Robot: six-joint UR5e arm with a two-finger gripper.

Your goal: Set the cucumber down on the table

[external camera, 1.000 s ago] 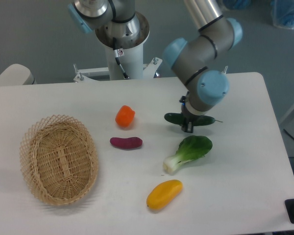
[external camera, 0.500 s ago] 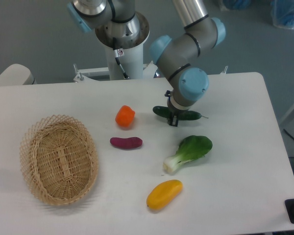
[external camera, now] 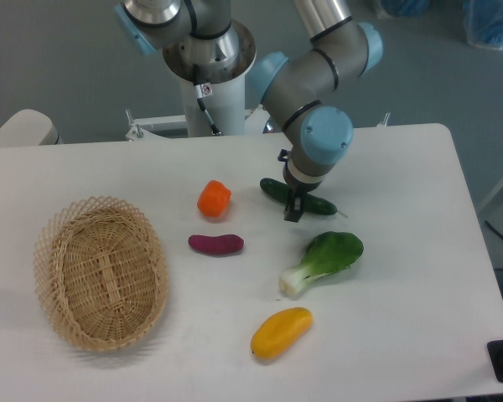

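Observation:
The dark green cucumber [external camera: 310,202] lies beneath the gripper's fingers, between the orange pepper and the bok choy. Its left end points toward the pepper and its thin stem tip points right. My gripper [external camera: 292,203] comes down from above and is opening over the cucumber near its middle. Whether the cucumber touches the tabletop I cannot tell. The wrist hides the upper part of the fingers.
An orange pepper [external camera: 214,198] and a purple vegetable [external camera: 216,244] lie left of the gripper. A bok choy [external camera: 323,260] lies just below it and a yellow pepper [external camera: 281,332] nearer the front. A wicker basket [external camera: 101,272] stands at the left.
The gripper has carried the cucumber left, away from the spot above the bok choy. In the last half second the cucumber turned, its right end tilting downward.

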